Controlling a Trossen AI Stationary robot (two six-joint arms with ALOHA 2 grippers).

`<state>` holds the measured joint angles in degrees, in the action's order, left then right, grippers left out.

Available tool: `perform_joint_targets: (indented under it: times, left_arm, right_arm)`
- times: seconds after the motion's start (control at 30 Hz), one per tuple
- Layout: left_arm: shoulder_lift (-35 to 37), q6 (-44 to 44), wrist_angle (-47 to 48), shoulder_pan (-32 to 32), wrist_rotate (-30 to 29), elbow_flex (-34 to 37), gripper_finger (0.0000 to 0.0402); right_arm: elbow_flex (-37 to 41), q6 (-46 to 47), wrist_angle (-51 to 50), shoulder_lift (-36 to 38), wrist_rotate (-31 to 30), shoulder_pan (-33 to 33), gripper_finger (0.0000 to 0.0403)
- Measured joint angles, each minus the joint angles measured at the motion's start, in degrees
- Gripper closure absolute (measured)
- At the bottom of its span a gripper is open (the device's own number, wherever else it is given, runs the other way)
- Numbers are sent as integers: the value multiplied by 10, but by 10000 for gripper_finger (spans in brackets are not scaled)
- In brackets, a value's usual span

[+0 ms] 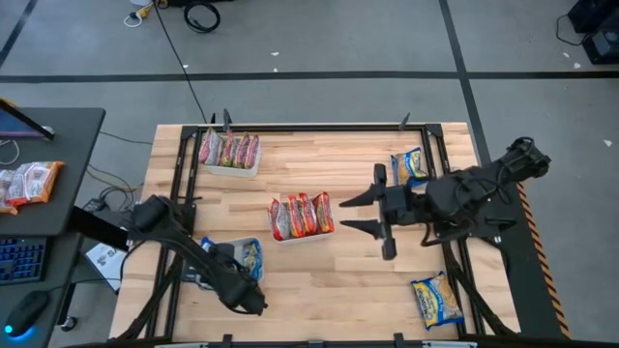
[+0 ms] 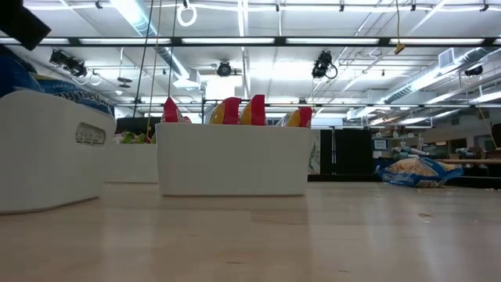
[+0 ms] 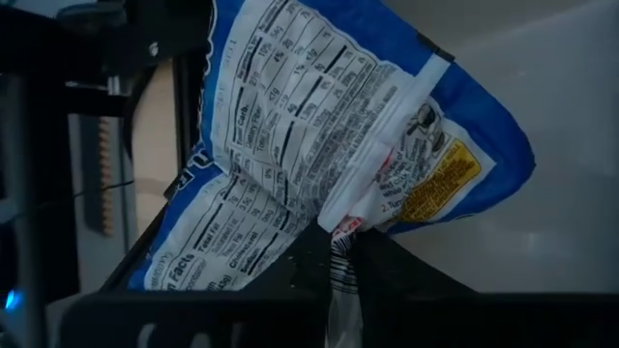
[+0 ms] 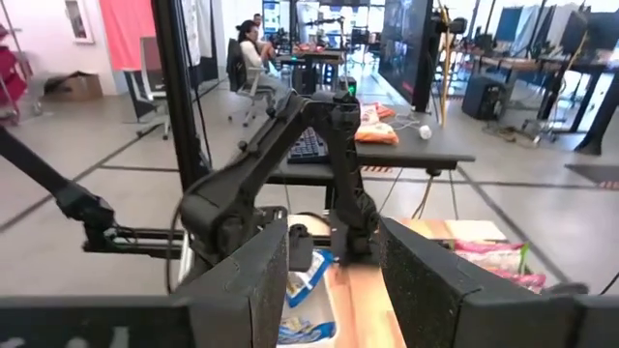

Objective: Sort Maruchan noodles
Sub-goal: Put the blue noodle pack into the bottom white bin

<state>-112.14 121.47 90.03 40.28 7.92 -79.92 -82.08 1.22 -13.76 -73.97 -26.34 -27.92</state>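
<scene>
A blue-and-yellow packet (image 3: 329,145) fills the left wrist view, its bottom seam pinched between the left gripper (image 3: 338,253)'s dark fingers, back panel facing the lens; from above, that gripper sits over the near-left tray (image 1: 232,259), which already carries blue packets, so the step in hand appears to be dropping this packet in with its own kind; the next move likely calls for lowering the packet inside the tray walls and letting go without dragging it back out, since the crinkly film may cling to the fingers.

The right gripper (image 1: 359,213) hangs just right of the middle tray (image 1: 301,235), jaws spread wide and holding nothing; its own camera looks across the table at the left arm.

Counted from the high view: three white trays, one at the far left (image 1: 230,169) holding about four reddish packets (image 1: 229,150), the middle one holding four red-orange packets (image 1: 300,214), the near-left one with the blue kind, number not clear; two blue-and-yellow packets lie loose on the wooden table (image 1: 319,280), one at the far right (image 1: 410,165) and one at the near right (image 1: 437,301); those two look left to sort; more packets rest on a side desk (image 1: 29,182), off the table.
</scene>
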Motion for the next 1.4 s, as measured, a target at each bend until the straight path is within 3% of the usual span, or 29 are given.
perform_joint_targets:
  times: [0.17,0.33,0.47,0.73,0.87,0.97,1.13,1.27,1.4]
  left_arm:
    - [-5,-19,0,0,16,0,336]
    - [3,-21,0,-2,45,0,285]
    - [19,-26,-1,-3,76,1,228]
    - [88,20,0,-7,50,35,136]
    - [111,67,-4,-6,54,74,123]
    - [111,83,-5,-2,57,91,123]
    - [115,83,-7,-6,50,100,123]
    - [137,75,-37,-20,27,102,120]
    - [148,69,-78,-33,-9,102,108]
  right_arm:
    - [0,46,-6,2,-17,-24,234]
    - [0,48,-46,1,-31,-60,220]
    - [0,46,-56,10,-50,-88,193]
    - [0,95,-70,20,-51,-111,129]
    - [0,120,-92,9,-57,-138,108]
    - [0,122,-95,3,-94,-172,98]
    - [-27,23,-62,10,-167,-230,91]
    - [-63,-76,-13,34,-131,-225,89]
    - [-48,-102,25,53,-78,-194,94]
